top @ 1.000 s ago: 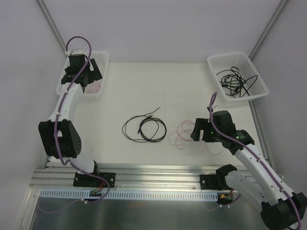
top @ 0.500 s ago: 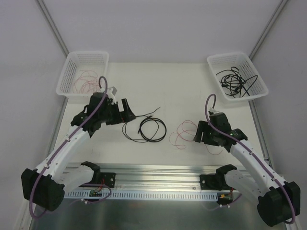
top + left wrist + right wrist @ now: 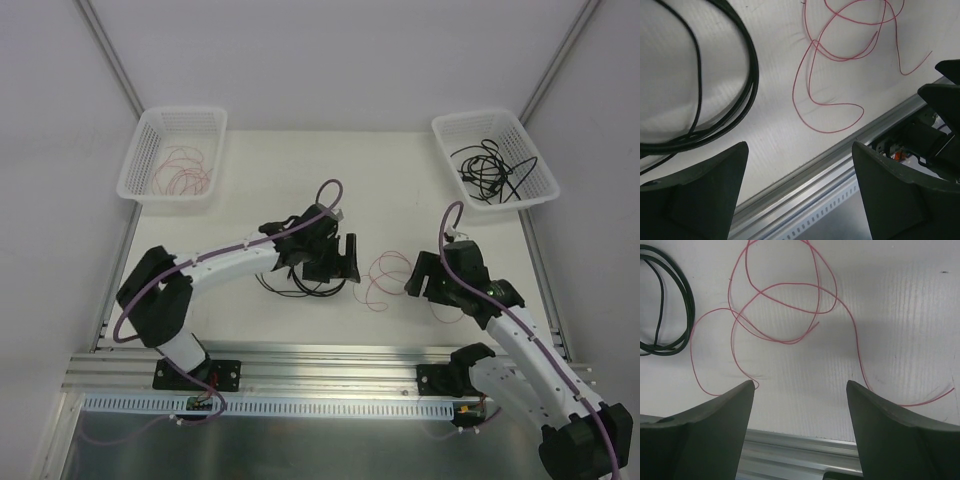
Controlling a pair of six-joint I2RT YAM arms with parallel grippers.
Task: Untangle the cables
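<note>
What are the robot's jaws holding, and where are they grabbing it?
Nothing is held. The left jaws and the right jaws are both open and empty, above the black cable and the red wire lying loose on the table.

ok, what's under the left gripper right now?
The black cable coil, on the table. From above the left gripper hides the coil's right side; its wrist camera shows those loops, the red wire beside them.

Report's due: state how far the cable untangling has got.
Done: thin red wires in the left white plastic basket, black cords in the right white basket. In hand: nothing; left pincer and right pincer hover open. Left: a coiled black cord and a loose red wire on the table.
</note>
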